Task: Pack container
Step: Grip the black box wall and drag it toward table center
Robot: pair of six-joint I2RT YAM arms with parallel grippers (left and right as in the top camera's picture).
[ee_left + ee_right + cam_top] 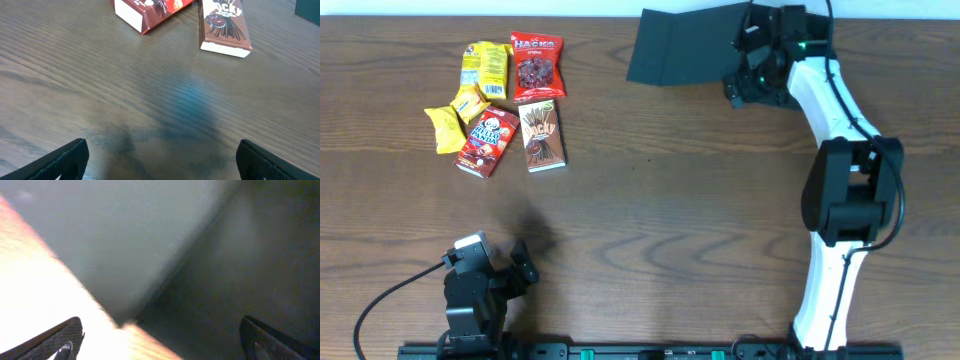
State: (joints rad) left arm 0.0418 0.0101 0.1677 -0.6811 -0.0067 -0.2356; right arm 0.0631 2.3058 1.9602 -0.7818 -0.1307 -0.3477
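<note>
At the far right of the table (650,200), my right gripper (161,340) hangs spread wide and empty over the black container (680,45). A careless nudge could slide it or crease its flap. My left gripper (162,162), equally wide and empty, sits near left, short of the snack packets (505,100).

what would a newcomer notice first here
The white right arm reaches to the far edge of the table, its open right gripper at the right end of the matte black container. At the far left lies a bright cluster of snack packets, red, yellow and brown, well apart from the container.
</note>
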